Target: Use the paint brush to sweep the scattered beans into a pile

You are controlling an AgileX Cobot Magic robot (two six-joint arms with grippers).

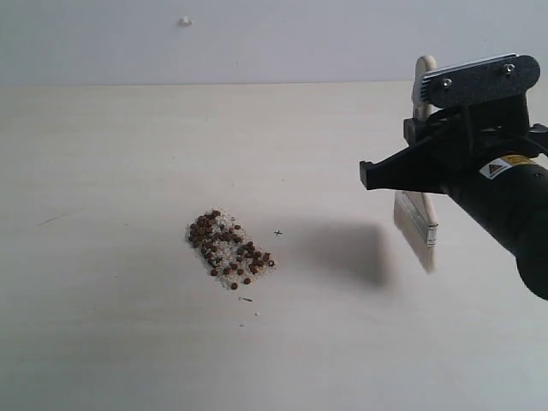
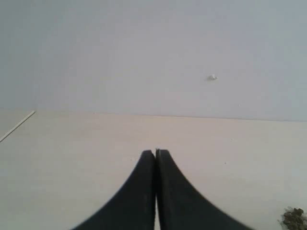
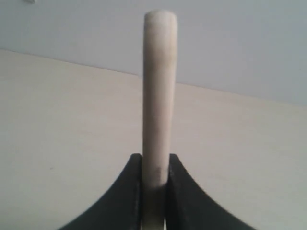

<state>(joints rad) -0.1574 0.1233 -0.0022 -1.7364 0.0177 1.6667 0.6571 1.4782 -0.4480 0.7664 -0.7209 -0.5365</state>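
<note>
Reddish-brown beans [image 1: 227,248] mixed with white grains, one loose clump near centre of desk [image 1: 103,342]. Pale paint brush [image 1: 417,224] raised, handle clamped in right gripper [image 3: 154,165]. Empty left gripper [image 2: 155,154]: jaws together.

Black right pincer [image 3: 154,159] covers the mid-handle of the flat, white-bristled wooden paint brush [image 1: 417,224]; its bristle tips look blurred.

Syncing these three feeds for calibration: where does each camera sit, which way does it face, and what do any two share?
Exterior: off the arms, looking down across the table to the wall; shows the beans and the right claw holding the paint brush.
Left wrist: on the left arm, facing along the shut left claw over the table toward the wall.
Right wrist: on the right arm, facing past the right claw clamped on the paint brush.
Shared: exterior and left wrist both see the beans and the wall's white speck.
</note>
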